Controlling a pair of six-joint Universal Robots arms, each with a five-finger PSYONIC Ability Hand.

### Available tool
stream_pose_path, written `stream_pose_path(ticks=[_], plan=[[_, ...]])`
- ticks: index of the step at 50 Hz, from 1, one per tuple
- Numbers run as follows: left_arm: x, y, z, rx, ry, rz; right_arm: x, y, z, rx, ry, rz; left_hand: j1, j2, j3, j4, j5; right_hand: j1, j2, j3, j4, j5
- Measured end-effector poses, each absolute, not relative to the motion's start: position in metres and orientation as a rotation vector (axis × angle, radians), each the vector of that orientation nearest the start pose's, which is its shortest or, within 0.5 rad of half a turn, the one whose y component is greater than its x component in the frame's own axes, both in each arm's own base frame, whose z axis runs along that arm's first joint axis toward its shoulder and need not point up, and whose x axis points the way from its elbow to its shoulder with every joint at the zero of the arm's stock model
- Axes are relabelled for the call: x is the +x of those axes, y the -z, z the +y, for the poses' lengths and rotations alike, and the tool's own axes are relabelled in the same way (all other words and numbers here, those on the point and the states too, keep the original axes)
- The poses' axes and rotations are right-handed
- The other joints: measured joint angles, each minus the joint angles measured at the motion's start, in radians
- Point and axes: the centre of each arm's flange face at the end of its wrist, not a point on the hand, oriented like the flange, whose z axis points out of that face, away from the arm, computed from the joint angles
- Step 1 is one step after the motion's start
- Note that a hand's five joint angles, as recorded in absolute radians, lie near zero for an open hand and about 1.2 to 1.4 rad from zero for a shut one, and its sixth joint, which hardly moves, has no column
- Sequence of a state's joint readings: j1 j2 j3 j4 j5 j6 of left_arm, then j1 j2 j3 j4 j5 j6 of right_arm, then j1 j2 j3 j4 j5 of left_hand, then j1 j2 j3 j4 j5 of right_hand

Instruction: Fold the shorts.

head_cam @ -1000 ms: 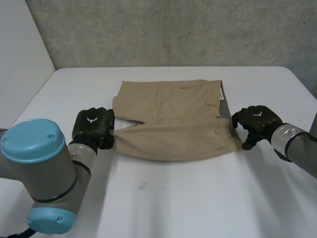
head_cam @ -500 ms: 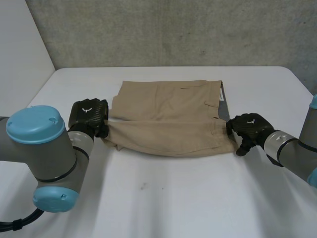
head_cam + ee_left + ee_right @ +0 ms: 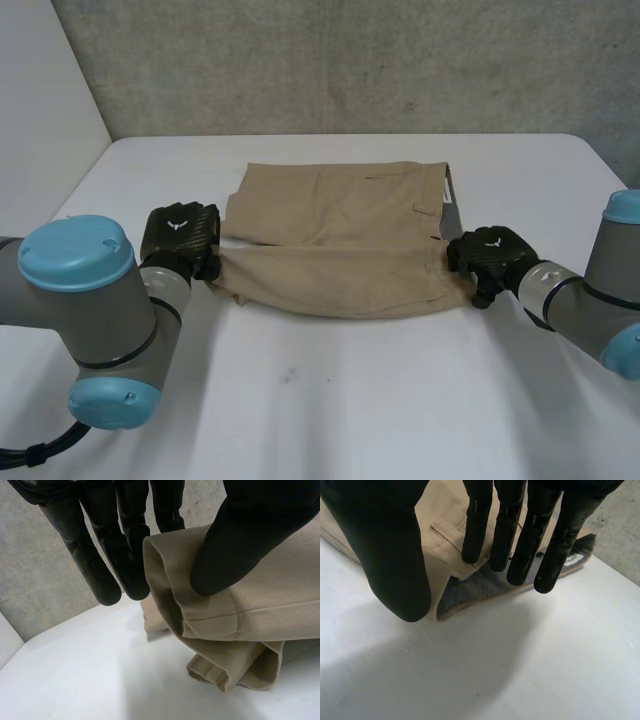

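One pair of tan twill shorts (image 3: pixel 340 245) is laid mid-way on the white table (image 3: pixel 350 400), with the near edge rounded and bunched. Two black hands are counted, one at each end. A stitched leg hem (image 3: pixel 210 625) is pinched by the left hand (image 3: pixel 180 240) between thumb (image 3: pixel 235 545) and straight fingers; the cloth behind the thumb is hidden. The right hand (image 3: pixel 490 255) is released, with fingers (image 3: pixel 520 540) straight over the waistband corner. Grey lining (image 3: pixel 485 587) and a partly covered white label (image 3: pixel 572 560) are exposed there. Contact there cannot be made out.
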State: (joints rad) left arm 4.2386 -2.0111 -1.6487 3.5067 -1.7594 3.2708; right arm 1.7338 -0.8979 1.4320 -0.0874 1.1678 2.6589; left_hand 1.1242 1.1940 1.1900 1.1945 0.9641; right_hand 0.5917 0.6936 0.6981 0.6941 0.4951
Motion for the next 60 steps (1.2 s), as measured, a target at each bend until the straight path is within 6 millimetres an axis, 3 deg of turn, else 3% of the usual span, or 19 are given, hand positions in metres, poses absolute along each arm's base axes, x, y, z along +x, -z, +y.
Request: stream_pose_path(ticks=[9, 11, 12, 15, 17, 19, 25, 29, 39, 41, 42, 46, 47, 51, 55, 60], plan=[[-0.268, -0.168, -0.273, 0.534, 2.098, 2.387, 0.232, -0.119, -0.344, -1.088, 1.618, 2.231, 0.0, 0.0, 0.0, 0.0, 0.0, 0.0, 0.0, 0.0, 0.0, 0.0], [-0.268, -0.168, -0.273, 0.534, 2.098, 2.387, 0.233, -0.119, -0.344, -1.088, 1.619, 2.231, 0.0, 0.0, 0.0, 0.0, 0.0, 0.045, 0.052, 0.048, 0.05, 0.042], [-0.268, -0.168, -0.273, 0.534, 2.098, 2.387, 0.234, -0.118, -0.345, -1.088, 1.619, 2.232, 0.0, 0.0, 0.0, 0.0, 0.0, 0.156, 0.184, 0.178, 0.179, 0.168], [-0.268, -0.168, -0.273, 0.534, 2.098, 2.387, 0.234, -0.118, -0.345, -1.09, 1.622, 2.231, 0.0, 0.0, 0.0, 0.0, 0.0, 0.175, 0.205, 0.201, 0.198, 0.186], [-0.268, -0.168, -0.273, 0.534, 2.096, 2.387, 0.235, -0.12, -0.346, -1.089, 1.631, 2.228, 0.0, 0.0, 0.0, 0.0, 0.0, 0.361, 0.459, 0.451, 0.462, 0.439], [-0.268, -0.168, -0.273, 0.536, 2.095, 2.388, 0.235, -0.123, -0.346, -1.085, 1.638, 2.226, 0.0, 0.0, 0.0, 0.0, 0.0, 0.361, 0.459, 0.451, 0.462, 0.439], [-0.264, -0.17, -0.263, 0.563, 2.033, 2.422, 0.229, -0.161, -0.336, -1.023, 1.676, 2.239, 0.0, 0.0, 0.0, 0.0, 0.0, 0.365, 0.482, 0.479, 0.494, 0.488], [-0.261, -0.173, -0.255, 0.579, 1.983, 2.452, 0.226, -0.172, -0.328, -1.008, 1.642, 2.271, 0.0, 0.0, 0.0, 0.0, 0.0, 0.365, 0.482, 0.479, 0.494, 0.489], [-0.235, -0.189, -0.198, 0.679, 1.68, 2.609, 0.206, -0.197, -0.281, -1.123, 1.376, 2.442, 0.0, 0.002, 0.0, 0.0, 0.0, 0.365, 0.482, 0.479, 0.495, 0.492], [-0.235, -0.189, -0.198, 0.679, 1.68, 2.609, 0.206, -0.197, -0.281, -1.123, 1.376, 2.442, 0.0, 0.002, 0.0, 0.0, 0.0, 0.365, 0.482, 0.479, 0.495, 0.492], [-0.227, -0.205, -0.172, 0.717, 1.632, 2.633, 0.198, -0.215, -0.255, -1.254, 1.294, 2.464, 0.0, 0.002, 0.0, 0.0, 0.0, 0.365, 0.482, 0.479, 0.495, 0.492], [-0.219, -0.227, -0.142, 0.78, 1.623, 2.655, 0.187, -0.243, -0.228, -1.359, 1.289, 2.458, 0.0, 0.003, 0.0, 0.0, 0.0, 0.365, 0.482, 0.479, 0.495, 0.492], [-0.219, -0.227, -0.142, 0.78, 1.623, 2.655, 0.187, -0.243, -0.228, -1.359, 1.289, 2.458, 0.0, 0.003, 0.0, 0.0, 0.0, 0.365, 0.482, 0.479, 0.495, 0.492], [-0.212, -0.251, -0.11, 0.868, 1.668, 2.678, 0.175, -0.276, -0.207, -1.416, 1.401, 2.426, 0.0, 0.003, 0.0, 0.0, 0.0, 0.365, 0.482, 0.479, 0.495, 0.492], [-0.21, -0.261, -0.098, 0.914, 1.713, 2.688, 0.172, -0.287, -0.199, -1.423, 1.475, 2.381, 0.0, 0.003, 0.0, 0.0, 0.0, 0.365, 0.482, 0.479, 0.495, 0.495], [-0.215, -0.262, -0.101, 0.945, 1.749, 2.695, 0.172, -0.284, -0.202, -1.41, 1.488, 2.346, 0.0, 0.004, 0.003, 0.0, 0.0, 0.37, 0.482, 0.479, 0.496, 0.498]])
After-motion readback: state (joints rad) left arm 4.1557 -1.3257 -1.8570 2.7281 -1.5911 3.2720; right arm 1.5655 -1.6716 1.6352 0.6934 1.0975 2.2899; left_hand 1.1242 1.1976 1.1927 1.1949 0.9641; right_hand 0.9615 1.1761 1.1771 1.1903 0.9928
